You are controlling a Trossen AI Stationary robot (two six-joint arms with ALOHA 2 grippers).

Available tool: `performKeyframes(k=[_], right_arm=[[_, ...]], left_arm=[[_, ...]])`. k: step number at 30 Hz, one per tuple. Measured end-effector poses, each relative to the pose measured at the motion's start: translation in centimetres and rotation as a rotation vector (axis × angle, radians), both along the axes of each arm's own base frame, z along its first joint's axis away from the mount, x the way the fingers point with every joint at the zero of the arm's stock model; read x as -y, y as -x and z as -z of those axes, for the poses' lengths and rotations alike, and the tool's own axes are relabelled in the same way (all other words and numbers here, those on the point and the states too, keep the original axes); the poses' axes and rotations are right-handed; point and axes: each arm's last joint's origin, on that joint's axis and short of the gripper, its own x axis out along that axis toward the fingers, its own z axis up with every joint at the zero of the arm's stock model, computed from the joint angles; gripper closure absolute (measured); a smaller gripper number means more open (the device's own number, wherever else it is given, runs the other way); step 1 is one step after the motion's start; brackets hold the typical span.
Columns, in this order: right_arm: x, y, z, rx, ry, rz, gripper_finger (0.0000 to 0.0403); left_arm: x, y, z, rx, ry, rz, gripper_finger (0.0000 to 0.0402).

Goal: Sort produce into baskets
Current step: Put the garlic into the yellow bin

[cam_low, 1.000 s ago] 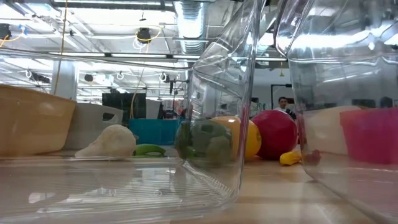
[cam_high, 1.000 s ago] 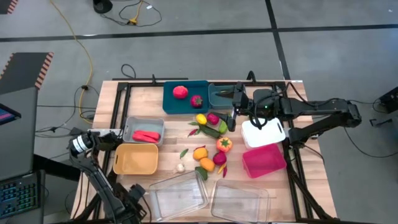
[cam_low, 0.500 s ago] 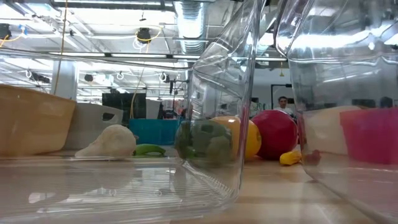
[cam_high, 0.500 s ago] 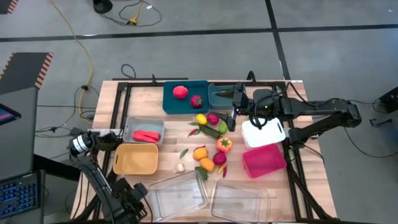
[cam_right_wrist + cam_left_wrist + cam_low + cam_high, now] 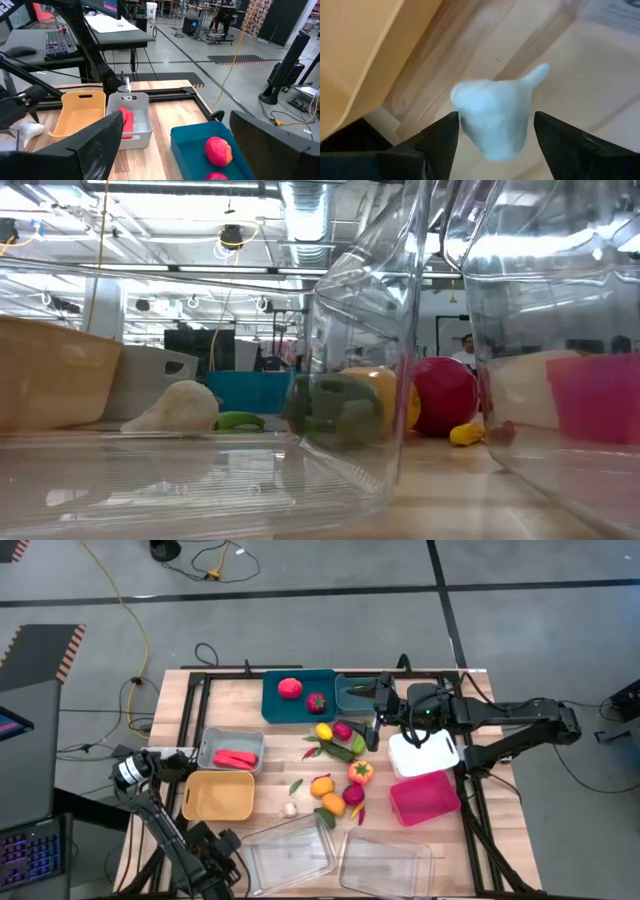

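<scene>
**White toy waits by the tan bin, both grippers open**

The L gripper (image 5: pixel 495 119) is low at the near-left part of the table, by the clear trays. Its fingers are spread apart and hold nothing. In the left wrist view, a white toy veg (image 5: pixel 492 117) with a small pointy stem shows btwn the two dark fingers. It is farther on and lies on the wood. In the high view it sits just off the corner of the tan bin (image 5: pixel 217 796), near a clear tray (image 5: pixel 290 855). A 2nd clear tray (image 5: pixel 385 862) sits beside that one.

The R gripper (image 5: pixel 176 120) hangs near the far side of the table, by the two teal bins. Its fingers are wide apart and hold nothing.

The first teal bin (image 5: pixel 298 710) has two red fruits in it. The other teal bin (image 5: pixel 352 692) is partly hidden by the R arm. The grey bin (image 5: pixel 232 739) has red pieces (image 5: pixel 235 758) inside. The white bin (image 5: pixel 423 755) and the pink-red bin (image 5: pixel 424 797) are on the right.

The rest of the produce (image 5: pixel 340 765) lies loose in the middle of the table: yellow, orange, green, red and pink bits.
</scene>
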Motion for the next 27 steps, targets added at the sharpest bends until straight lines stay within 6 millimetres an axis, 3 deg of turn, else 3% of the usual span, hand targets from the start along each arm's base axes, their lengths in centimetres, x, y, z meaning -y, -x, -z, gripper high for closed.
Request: performKeyframes(k=[10, 20, 27], right_arm=[[0.0, 0.0, 0.0, 0.000, 0.000, 0.000, 0.0010], [0.0, 0.0, 0.0, 0.000, 0.000, 0.000, 0.0010], [0.0, 0.0, 0.0, 0.000, 0.000, 0.000, 0.0010]], left_arm=[[-0.4, 0.1, 0.9, -0.005, 0.002, -0.006, 0.0163], [-0.4, 0.1, 0.9, -0.013, 0.009, 0.003, 0.0240], [-0.5, 0.4, -0.5, -0.036, 0.082, 0.031, 0.0228]])
